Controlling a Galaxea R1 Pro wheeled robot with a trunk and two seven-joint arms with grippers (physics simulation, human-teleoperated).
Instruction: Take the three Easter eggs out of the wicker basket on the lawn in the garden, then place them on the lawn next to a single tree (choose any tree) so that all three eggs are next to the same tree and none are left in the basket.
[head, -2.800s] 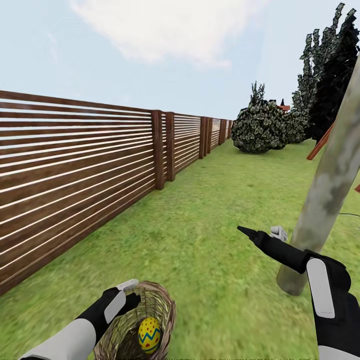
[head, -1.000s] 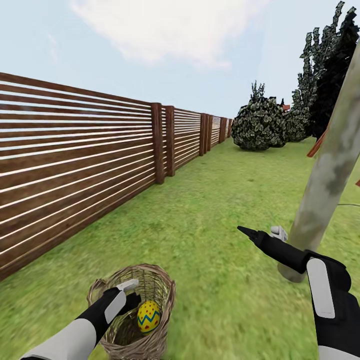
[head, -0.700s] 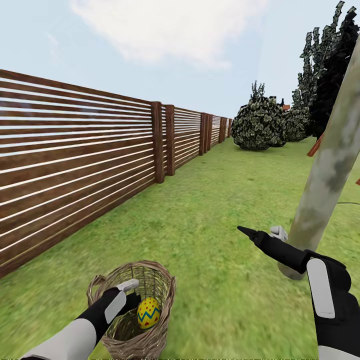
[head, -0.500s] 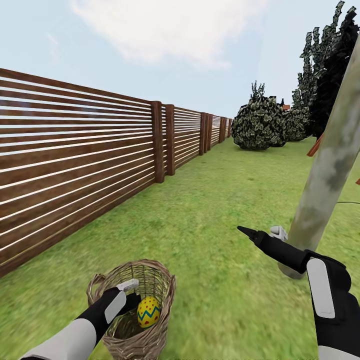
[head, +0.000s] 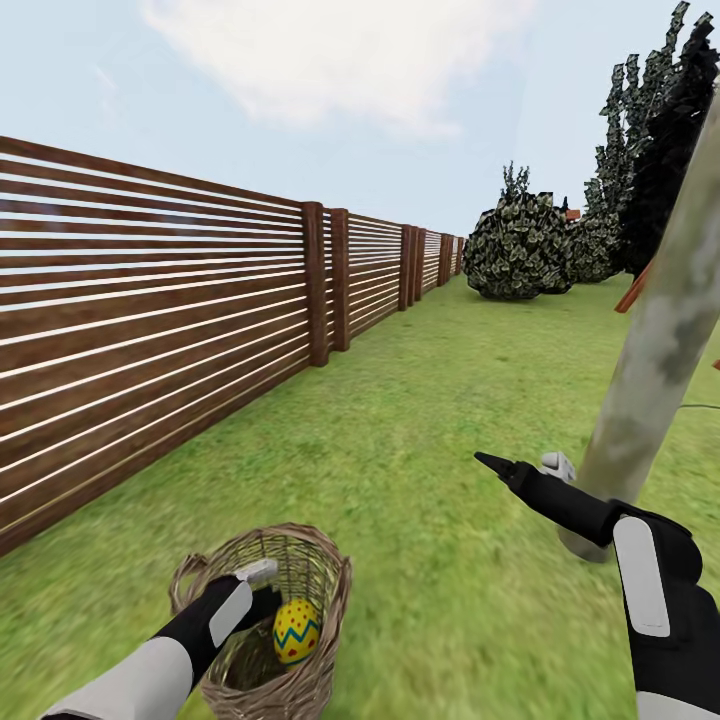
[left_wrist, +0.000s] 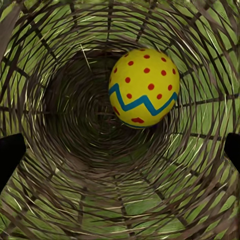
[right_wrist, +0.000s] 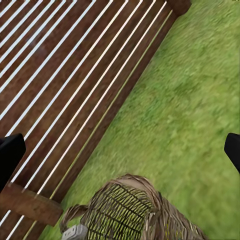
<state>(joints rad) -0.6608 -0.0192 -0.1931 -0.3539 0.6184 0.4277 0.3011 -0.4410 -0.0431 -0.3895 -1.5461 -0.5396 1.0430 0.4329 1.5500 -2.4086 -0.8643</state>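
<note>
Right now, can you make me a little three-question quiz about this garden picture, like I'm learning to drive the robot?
1. True or false: an Easter egg sits inside the wicker basket.
2. Which tool reaches into the basket? A) left tool B) right tool
3. Fill in: the pale trunk on the lawn near the right tool is the ____.

Key: 1 true; the left wrist view shows the egg lying against the woven wall. 2 A. 3 tree.
</note>
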